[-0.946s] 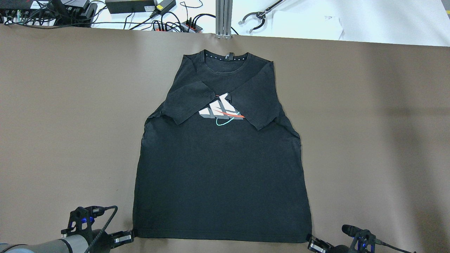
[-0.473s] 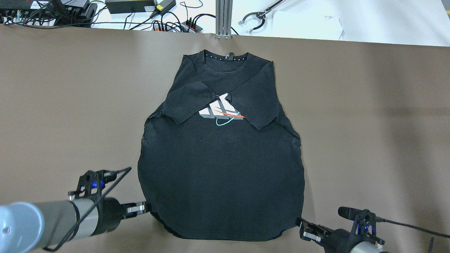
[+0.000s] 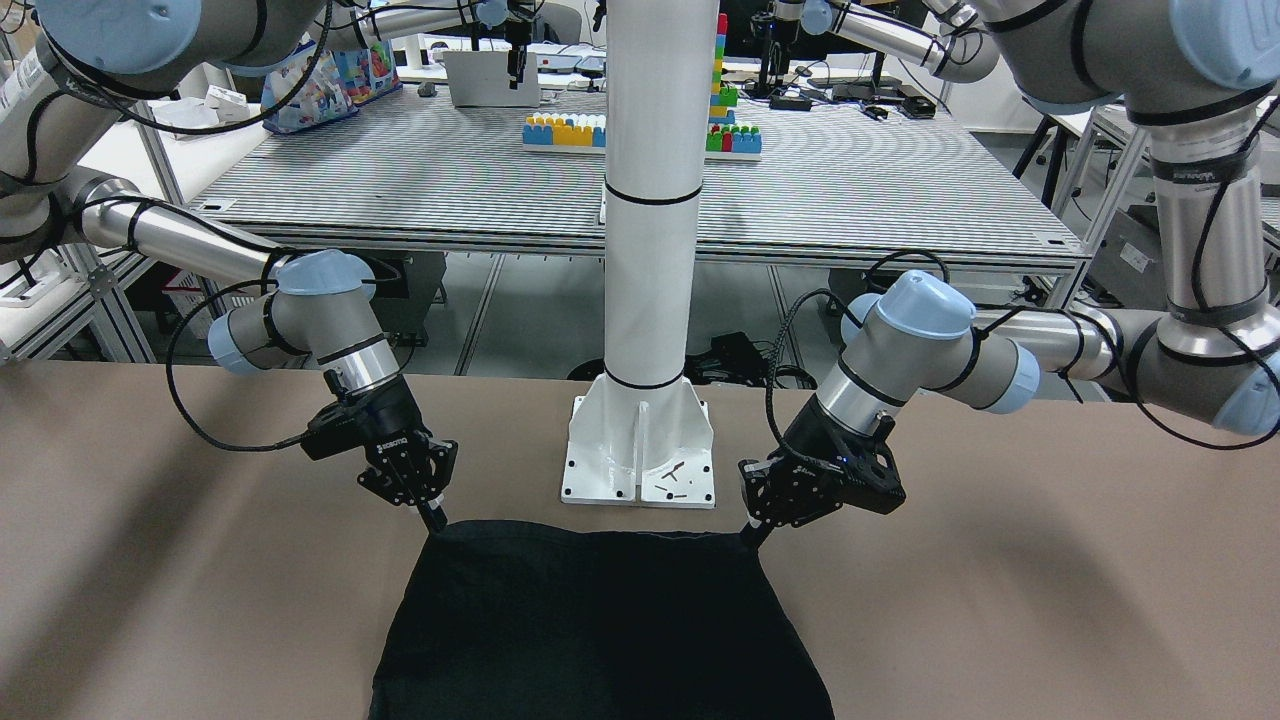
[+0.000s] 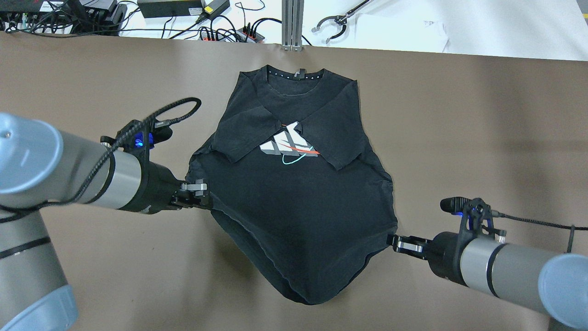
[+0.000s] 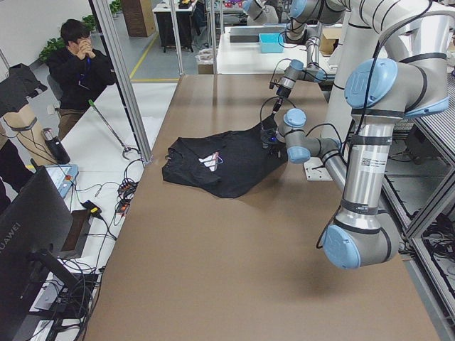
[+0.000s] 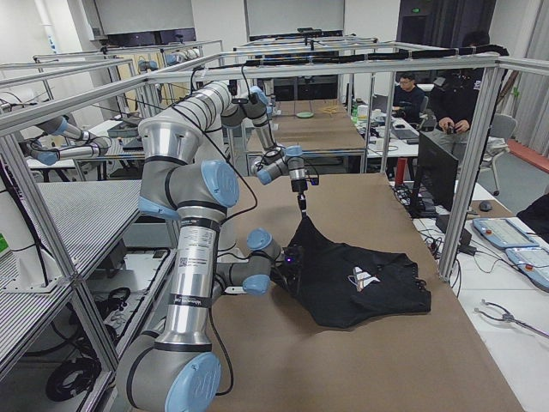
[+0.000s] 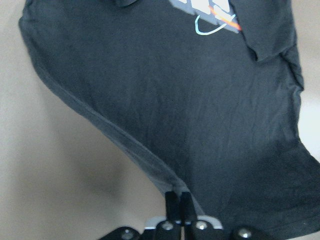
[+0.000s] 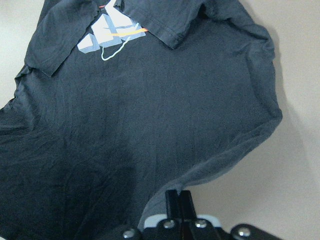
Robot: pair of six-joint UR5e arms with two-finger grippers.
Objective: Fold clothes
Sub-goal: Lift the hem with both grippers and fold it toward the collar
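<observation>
Shirt (image 4: pixel 298 207): limp black fabric, hem sagging rounded.

Robotics lab, aluminium framing (image 6: pixel 466 172), monitor (image 5: pixel 28 241), operator (image 5: pixel 82 64)

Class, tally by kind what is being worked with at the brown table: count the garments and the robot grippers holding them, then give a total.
Garments: 1, the black T-shirt
Robot grippers: 2, the left gripper and the right gripper, each with its fingers shut on a corner of the hem
Total: 3
</observation>
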